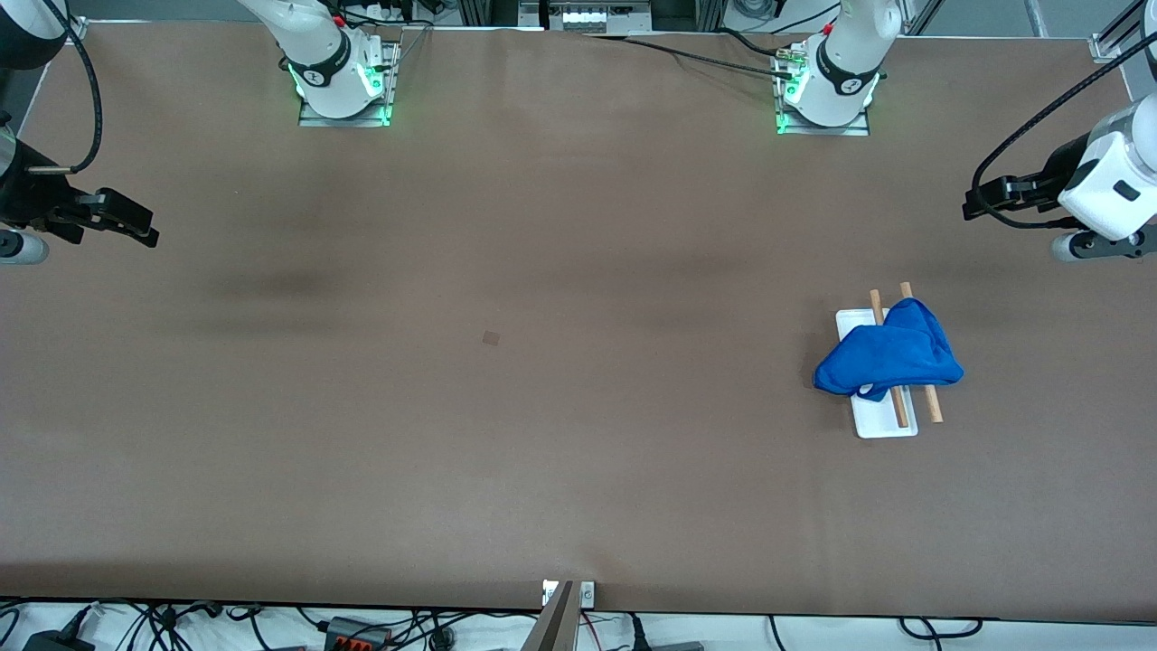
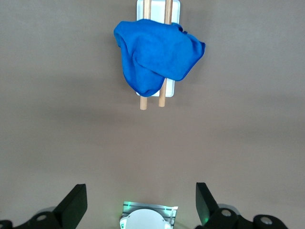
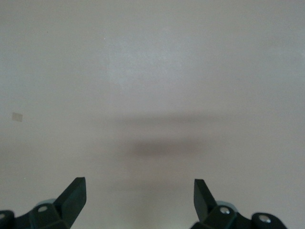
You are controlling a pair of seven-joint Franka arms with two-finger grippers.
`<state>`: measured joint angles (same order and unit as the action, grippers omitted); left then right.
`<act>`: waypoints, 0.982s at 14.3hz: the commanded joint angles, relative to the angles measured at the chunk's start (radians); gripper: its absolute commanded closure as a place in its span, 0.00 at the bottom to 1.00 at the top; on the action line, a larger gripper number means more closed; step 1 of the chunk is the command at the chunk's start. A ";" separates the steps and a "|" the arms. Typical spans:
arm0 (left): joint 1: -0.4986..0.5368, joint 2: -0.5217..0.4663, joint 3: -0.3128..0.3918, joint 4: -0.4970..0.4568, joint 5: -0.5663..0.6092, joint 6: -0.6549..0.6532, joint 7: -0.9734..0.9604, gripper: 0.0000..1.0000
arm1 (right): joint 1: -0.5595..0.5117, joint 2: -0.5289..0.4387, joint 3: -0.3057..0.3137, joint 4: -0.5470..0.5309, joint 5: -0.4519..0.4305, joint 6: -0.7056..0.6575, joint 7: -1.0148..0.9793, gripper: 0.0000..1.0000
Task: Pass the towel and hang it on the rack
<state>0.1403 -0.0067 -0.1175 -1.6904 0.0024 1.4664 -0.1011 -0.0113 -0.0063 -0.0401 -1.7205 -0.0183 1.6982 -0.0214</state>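
A wide brown table (image 1: 506, 407) fills my view. Toward the left arm's end stands the rack (image 1: 886, 425), its white base flat on the table, and the blue towel (image 1: 890, 360) lies bunched over its two wooden rods (image 2: 162, 98). My left gripper (image 1: 981, 201) hangs over that end of the table, fingers (image 2: 74, 202) spread wide and holding nothing. My right gripper (image 1: 136, 226) waits over the right arm's end, its fingers (image 3: 71, 193) wide apart and likewise holding nothing.
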 commanded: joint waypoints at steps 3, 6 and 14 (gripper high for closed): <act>-0.019 -0.018 0.024 0.002 -0.048 0.021 -0.023 0.00 | -0.007 -0.024 0.009 -0.017 0.000 0.003 -0.018 0.00; -0.066 -0.100 0.061 -0.115 -0.085 0.121 -0.109 0.00 | -0.007 -0.024 0.009 -0.016 0.001 0.000 -0.019 0.00; -0.108 -0.101 0.090 -0.109 -0.022 0.114 -0.074 0.00 | -0.007 -0.024 0.009 -0.016 0.000 -0.008 -0.019 0.00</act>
<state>0.0611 -0.0845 -0.0483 -1.7755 -0.0405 1.5703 -0.2032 -0.0110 -0.0080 -0.0389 -1.7205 -0.0183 1.6968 -0.0219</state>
